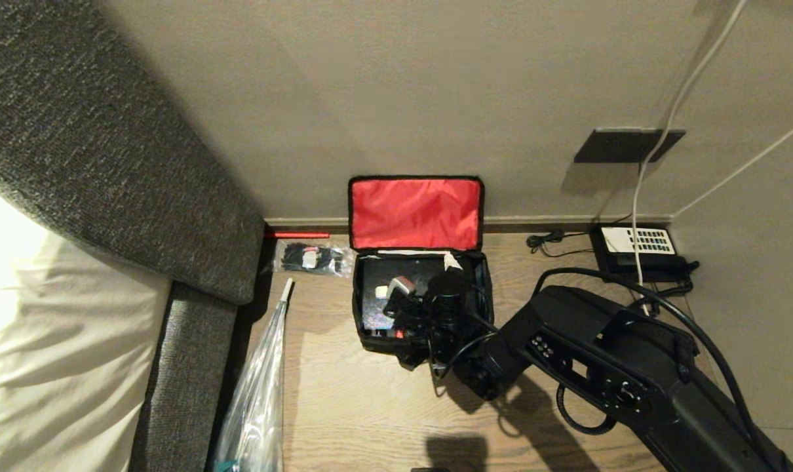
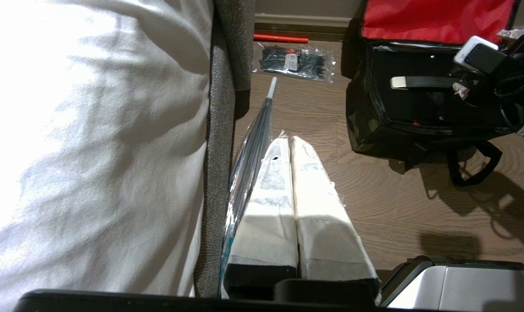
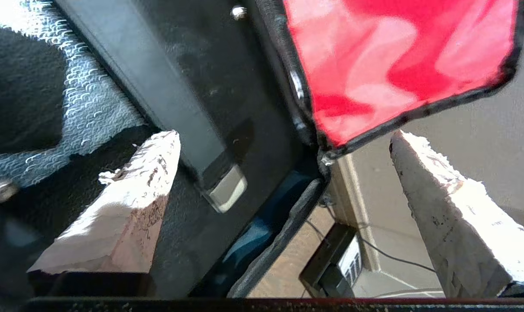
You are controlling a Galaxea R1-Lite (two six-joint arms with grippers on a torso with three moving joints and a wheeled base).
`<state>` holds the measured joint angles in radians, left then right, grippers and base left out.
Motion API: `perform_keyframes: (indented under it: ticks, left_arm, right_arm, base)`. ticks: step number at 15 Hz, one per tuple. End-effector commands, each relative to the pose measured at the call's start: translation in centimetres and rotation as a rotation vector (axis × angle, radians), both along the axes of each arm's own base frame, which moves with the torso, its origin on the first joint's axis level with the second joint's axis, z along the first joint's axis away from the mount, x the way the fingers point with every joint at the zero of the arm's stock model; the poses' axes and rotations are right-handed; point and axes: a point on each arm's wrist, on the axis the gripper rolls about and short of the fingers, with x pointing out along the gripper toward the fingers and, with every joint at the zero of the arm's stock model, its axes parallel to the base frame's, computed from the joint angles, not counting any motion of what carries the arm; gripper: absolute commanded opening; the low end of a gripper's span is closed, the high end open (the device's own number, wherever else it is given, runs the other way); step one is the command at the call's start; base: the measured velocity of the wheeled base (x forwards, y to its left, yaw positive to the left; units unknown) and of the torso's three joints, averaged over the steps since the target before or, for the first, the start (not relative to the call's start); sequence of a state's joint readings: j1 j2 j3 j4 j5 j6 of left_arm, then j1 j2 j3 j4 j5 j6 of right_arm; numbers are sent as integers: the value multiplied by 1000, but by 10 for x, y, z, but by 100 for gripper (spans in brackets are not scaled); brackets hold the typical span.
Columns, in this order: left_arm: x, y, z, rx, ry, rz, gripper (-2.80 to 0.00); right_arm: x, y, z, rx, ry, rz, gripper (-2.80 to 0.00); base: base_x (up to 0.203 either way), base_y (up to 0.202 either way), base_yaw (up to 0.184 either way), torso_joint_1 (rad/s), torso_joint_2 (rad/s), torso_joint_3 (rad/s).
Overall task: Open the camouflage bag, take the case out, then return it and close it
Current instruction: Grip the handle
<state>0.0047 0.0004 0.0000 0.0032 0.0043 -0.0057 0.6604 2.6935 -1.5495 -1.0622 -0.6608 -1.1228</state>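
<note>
The camouflage bag (image 1: 365, 328) stands open on the wood floor against the wall, its red lid lining (image 1: 415, 213) upright. The black case (image 1: 375, 298) lies inside it; its strap handle (image 3: 158, 86) with a pale end (image 3: 227, 190) shows in the right wrist view. My right gripper (image 1: 417, 276) hangs over the bag's opening, open, with nothing between its white fingertips (image 3: 158, 151). One finger is above the case and the other past the bag's corner, and the handle's pale end lies between them (image 3: 283, 138). My left gripper (image 2: 290, 145) is parked high beside the bed, shut and empty, well left of the bag (image 2: 374, 125).
A clear packet of black items (image 1: 310, 257) lies left of the bag, and a black telephone (image 1: 639, 252) with cables sits at the right by the wall. A wrapped umbrella (image 1: 259, 387) rests along the grey bed frame (image 1: 193, 367). White bedding (image 1: 42, 360) is at the far left.
</note>
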Motion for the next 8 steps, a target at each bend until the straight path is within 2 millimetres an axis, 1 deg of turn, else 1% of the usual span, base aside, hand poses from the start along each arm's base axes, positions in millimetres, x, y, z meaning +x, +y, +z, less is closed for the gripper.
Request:
perform_keyframes:
  ticks: [1, 5, 8]
  left_arm:
    - [0, 0, -1, 0, 1, 0, -280]
    - [0, 0, -1, 0, 1, 0, -280]
    - [0, 0, 0, 0, -1, 0, -280]
  right_arm:
    - [3, 2, -12, -14, 2, 2, 0]
    - [9, -1, -32, -51, 19, -6, 0]
    - [17, 1, -32, -31, -17, -10, 0]
  base:
    - [0, 0, 0, 0, 0, 0]
    - [0, 0, 0, 0, 0, 0]
    - [0, 0, 0, 0, 0, 0]
